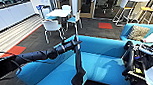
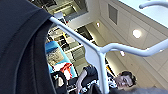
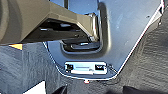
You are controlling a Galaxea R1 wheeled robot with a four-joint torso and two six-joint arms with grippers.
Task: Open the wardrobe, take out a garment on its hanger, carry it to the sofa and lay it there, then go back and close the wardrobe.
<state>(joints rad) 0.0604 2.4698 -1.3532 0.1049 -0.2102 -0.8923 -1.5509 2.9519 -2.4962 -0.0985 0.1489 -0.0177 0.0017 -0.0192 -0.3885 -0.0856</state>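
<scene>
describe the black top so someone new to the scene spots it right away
Find the big bright blue sofa. The left gripper reaches out over its seat, and the black garment dangles limply below it on a thin white hanger. It is the one dark cloth hanging against the blue.

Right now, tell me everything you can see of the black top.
The black top is dark, soft, limp cloth hanging from the left gripper above the blue sofa. In the head view it looks like a narrow strip that widens near its lower end, which dangles close to the seat; whether it touches the cushion is unclear. In the left wrist view one shoulder is draped over an arm of the white hanger.
</scene>
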